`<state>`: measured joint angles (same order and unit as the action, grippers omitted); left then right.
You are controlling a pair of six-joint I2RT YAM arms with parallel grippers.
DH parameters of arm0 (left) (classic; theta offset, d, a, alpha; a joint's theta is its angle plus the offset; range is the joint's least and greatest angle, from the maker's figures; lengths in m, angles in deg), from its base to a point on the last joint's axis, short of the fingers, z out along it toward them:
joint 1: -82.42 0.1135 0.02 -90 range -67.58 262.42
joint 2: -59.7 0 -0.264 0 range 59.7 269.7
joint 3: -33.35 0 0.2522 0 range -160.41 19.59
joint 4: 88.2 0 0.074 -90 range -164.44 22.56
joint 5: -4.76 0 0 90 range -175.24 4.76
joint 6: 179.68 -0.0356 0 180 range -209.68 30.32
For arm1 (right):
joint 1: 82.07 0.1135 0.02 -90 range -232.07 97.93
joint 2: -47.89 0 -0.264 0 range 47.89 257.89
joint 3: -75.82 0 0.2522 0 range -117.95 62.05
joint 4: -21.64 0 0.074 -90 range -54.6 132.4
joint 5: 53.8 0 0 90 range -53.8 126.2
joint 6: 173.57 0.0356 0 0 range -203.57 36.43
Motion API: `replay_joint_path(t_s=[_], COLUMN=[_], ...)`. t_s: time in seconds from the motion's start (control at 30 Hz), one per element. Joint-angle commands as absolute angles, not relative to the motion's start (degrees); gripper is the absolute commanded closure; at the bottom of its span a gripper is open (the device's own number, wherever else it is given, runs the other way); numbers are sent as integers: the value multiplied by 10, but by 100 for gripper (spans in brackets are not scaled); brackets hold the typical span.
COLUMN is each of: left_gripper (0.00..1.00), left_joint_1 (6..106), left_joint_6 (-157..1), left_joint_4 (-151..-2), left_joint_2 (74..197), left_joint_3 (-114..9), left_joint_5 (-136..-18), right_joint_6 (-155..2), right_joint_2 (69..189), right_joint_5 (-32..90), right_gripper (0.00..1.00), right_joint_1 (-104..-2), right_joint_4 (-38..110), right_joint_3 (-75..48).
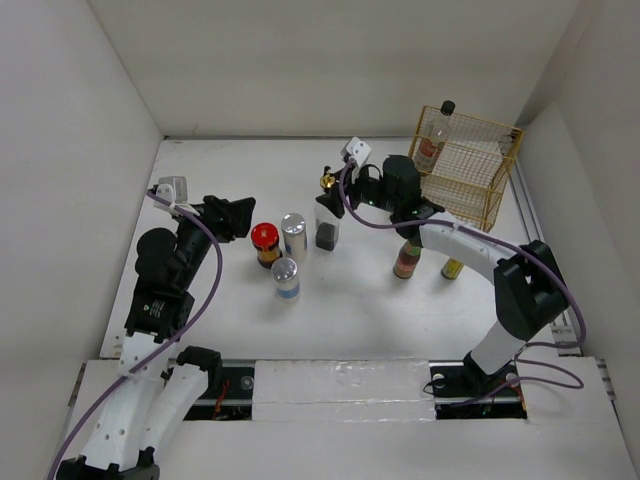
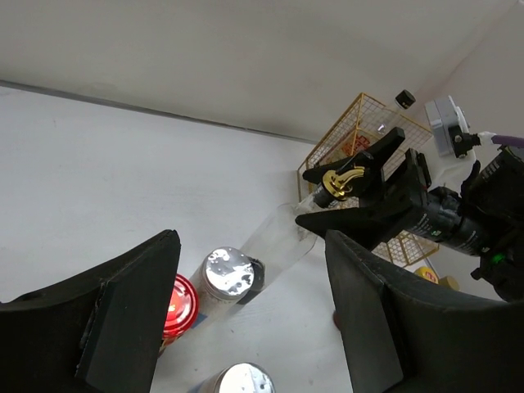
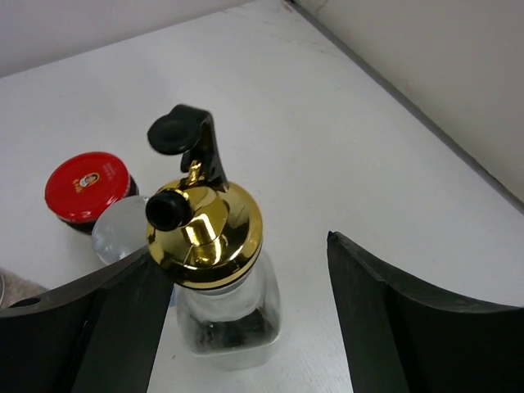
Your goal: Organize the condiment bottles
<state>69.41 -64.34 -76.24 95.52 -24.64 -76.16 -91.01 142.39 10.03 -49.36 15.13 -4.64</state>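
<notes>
A clear bottle with a gold pourer cap (image 3: 214, 237) stands between the open jaws of my right gripper (image 3: 246, 254), nearer the left finger; I cannot tell if it touches. The bottle (image 1: 326, 222) and right gripper (image 1: 342, 193) also show in the top view. A red-lidded dark jar (image 1: 265, 242) and two silver-capped shakers (image 1: 293, 235) (image 1: 286, 277) stand left of it. My left gripper (image 1: 240, 215) is open and empty, left of the jar. A tall clear black-capped bottle (image 1: 432, 143) stands in the basket. A red-labelled bottle (image 1: 407, 259) and a yellow-capped one (image 1: 452, 268) stand under my right arm.
The yellow wire basket (image 1: 478, 170) stands at the back right, close behind my right wrist. White walls enclose the table on three sides. In the left wrist view the jar lid (image 2: 177, 304) and a shaker cap (image 2: 228, 273) lie just ahead of the open fingers (image 2: 131, 303).
</notes>
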Motion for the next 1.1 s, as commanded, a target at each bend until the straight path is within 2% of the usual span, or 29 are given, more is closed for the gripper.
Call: replay_joint_path(t_s=[0.0, 0.13, 0.27, 0.3, 0.4, 0.43, 0.6, 0.73, 1.07], left_gripper=[33, 33, 33, 33, 31, 31, 31, 31, 31], left_joint_1=[697, 697, 697, 697, 697, 697, 697, 697, 697], left_joint_6=[-645, -645, -645, -645, -645, -645, -645, -645, -645], left_joint_4=[-787, -787, -787, -787, -787, -787, -787, -787, -793], left_joint_2=[956, 956, 956, 956, 956, 956, 956, 956, 944], left_joint_3=[-253, -248, -248, -248, -248, -248, -248, -248, -248], left_joint_5=[-745, -740, -740, -740, -740, -740, -735, -735, -729], right_joint_6=[-894, -859, -829, -823, -805, -795, -773, -786, -788], right_joint_2=[1407, 1448, 1476, 1477, 1477, 1460, 1388, 1324, 1262], right_joint_5=[135, 105, 77, 77, 77, 77, 127, 234, 369], right_gripper=[22, 27, 49, 61, 82, 84, 91, 91, 93], right_joint_1=[-488, -494, -494, -494, -494, -494, -494, -511, -609], right_joint_4=[79, 33, -11, -24, -50, -50, -50, 20, 168], right_joint_3=[-58, -67, -75, -69, -74, -80, -126, -183, -237])
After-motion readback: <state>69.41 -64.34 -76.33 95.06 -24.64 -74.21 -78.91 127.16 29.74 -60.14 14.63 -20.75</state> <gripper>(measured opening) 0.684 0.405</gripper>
